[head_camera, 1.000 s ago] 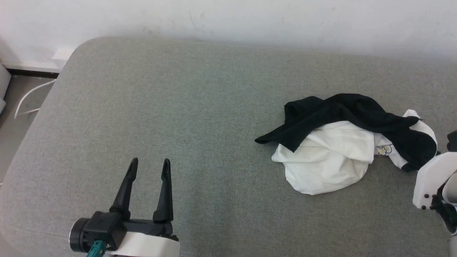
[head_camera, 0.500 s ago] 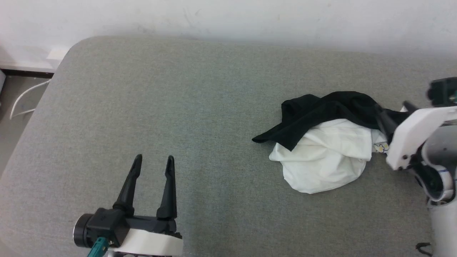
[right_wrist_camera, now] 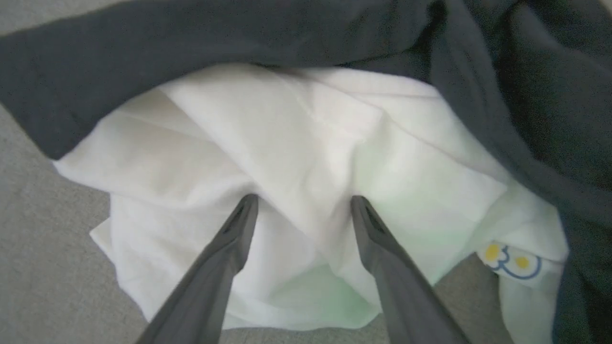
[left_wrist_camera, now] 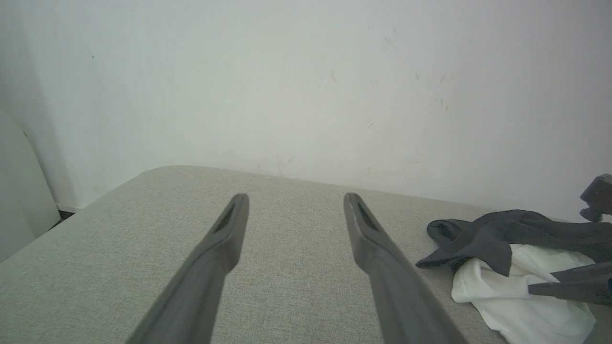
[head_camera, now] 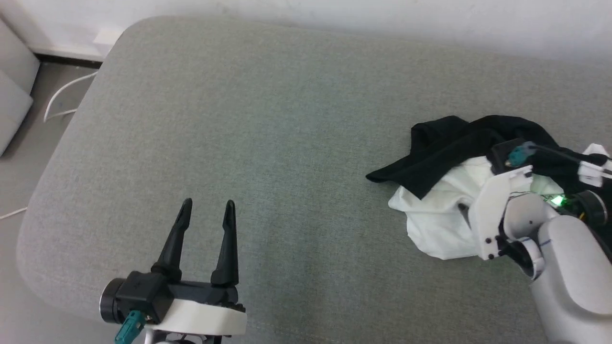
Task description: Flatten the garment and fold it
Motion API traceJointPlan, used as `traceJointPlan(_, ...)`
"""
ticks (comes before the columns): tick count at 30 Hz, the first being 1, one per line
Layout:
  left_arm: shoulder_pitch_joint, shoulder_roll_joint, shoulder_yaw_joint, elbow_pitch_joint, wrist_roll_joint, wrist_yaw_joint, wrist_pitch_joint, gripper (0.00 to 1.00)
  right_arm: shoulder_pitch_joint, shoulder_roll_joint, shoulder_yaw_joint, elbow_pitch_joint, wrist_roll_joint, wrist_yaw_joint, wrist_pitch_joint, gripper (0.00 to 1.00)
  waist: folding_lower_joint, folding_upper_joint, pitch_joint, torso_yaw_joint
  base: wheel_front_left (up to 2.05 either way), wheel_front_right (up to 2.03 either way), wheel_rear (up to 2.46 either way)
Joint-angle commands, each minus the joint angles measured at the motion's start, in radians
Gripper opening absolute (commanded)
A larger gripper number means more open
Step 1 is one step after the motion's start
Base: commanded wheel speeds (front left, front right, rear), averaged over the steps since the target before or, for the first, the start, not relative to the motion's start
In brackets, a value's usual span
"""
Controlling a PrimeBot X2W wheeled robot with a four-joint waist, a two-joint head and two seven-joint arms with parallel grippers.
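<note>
Within the last second the right gripper (right_wrist_camera: 303, 203) has been brought over the garment (head_camera: 430, 229) and its jaws spread wide, so a first grasp for flattening is judged near; nothing is held. It is aimed down at the white body, bunched at the right of the grey cushion (head_camera: 287, 119); the left gripper (head_camera: 208, 208) is held spread and empty, well apart.

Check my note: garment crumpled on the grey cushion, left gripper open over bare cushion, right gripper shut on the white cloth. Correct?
Not quite. The right gripper is open, not shut: the right wrist view shows its two fingers spread apart over the white cloth of the garment. The rest of the note holds.
</note>
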Motion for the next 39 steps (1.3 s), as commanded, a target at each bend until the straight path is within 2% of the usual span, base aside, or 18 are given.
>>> traceJointPlan(1,-0.018,-0.002,0.000,0.001,-0.005,0.000,-0.005,1.00,-0.022,-0.001,0.020,0.036,-0.013,-0.001,-0.004,1.00,-0.0001,0.0000,0.019,0.019,0.00,0.00,0.00)
traceJointPlan(3,-0.024,-0.002,-0.002,0.003,-0.007,0.000,-0.005,1.00,-0.038,-0.001,0.034,0.091,-0.028,-0.001,-0.008,0.28,-0.0001,0.0000,0.024,0.025,0.00,0.00,0.00)
traceJointPlan(4,-0.027,-0.002,-0.004,0.003,-0.008,0.001,-0.005,1.00,-0.046,0.001,0.037,0.114,-0.032,-0.001,-0.016,0.00,-0.0001,0.0000,0.025,0.027,0.00,0.00,0.00)
traceJointPlan(8,-0.033,-0.002,-0.010,0.003,-0.011,0.006,-0.005,1.00,-0.076,0.006,0.052,0.172,-0.022,-0.001,-0.060,0.00,-0.0001,0.0000,0.021,0.026,0.00,0.00,0.00)
traceJointPlan(11,-0.025,-0.002,-0.005,0.007,-0.009,0.007,-0.005,1.00,-0.114,0.024,0.045,0.166,0.016,-0.001,-0.107,0.00,-0.0001,0.0000,0.003,0.016,0.00,0.00,0.00)
traceJointPlan(15,-0.010,-0.002,0.000,0.010,-0.006,0.004,-0.005,1.00,-0.192,0.076,0.051,0.090,0.116,-0.001,-0.146,0.00,-0.0001,0.0000,-0.028,0.000,0.00,0.00,0.00)
traceJointPlan(21,-0.004,-0.002,-0.009,0.011,-0.006,0.001,-0.005,1.00,-0.273,0.128,0.160,-0.034,0.213,-0.001,-0.167,0.00,-0.0001,0.0000,-0.049,-0.003,0.00,0.00,0.00)
traceJointPlan(24,-0.002,-0.002,-0.019,0.013,-0.007,-0.001,-0.005,1.00,-0.240,0.147,0.234,-0.008,0.243,-0.001,-0.158,0.00,-0.0001,0.0000,-0.051,0.006,0.00,0.00,0.00)
traceJointPlan(29,0.002,-0.002,-0.026,0.020,-0.010,-0.003,-0.005,1.00,-0.133,0.156,0.335,0.127,0.241,-0.001,-0.154,0.00,-0.0001,0.0000,-0.050,0.035,0.00,0.00,0.00)
traceJointPlan(30,0.002,-0.002,-0.025,0.021,-0.009,-0.004,-0.005,1.00,-0.117,0.157,0.344,0.152,0.241,-0.001,-0.162,0.19,-0.0001,0.0000,-0.048,0.039,0.00,0.00,0.00)
traceJointPlan(31,0.002,-0.002,-0.024,0.022,-0.008,-0.005,-0.005,1.00,-0.106,0.158,0.346,0.175,0.240,-0.001,-0.171,1.00,-0.0001,0.0000,-0.046,0.044,0.00,0.00,0.00)
traceJointPlan(35,0.000,-0.002,-0.018,0.020,-0.010,-0.004,-0.005,1.00,-0.121,0.160,0.344,0.203,0.234,-0.001,-0.227,1.00,-0.0001,0.0000,-0.042,0.048,0.00,0.00,0.00)
traceJointPlan(39,0.008,-0.002,-0.008,0.020,-0.009,0.001,-0.005,1.00,-0.165,0.160,0.360,0.132,0.279,-0.001,-0.234,1.00,-0.0001,0.0000,-0.049,0.030,0.00,0.00,0.00)
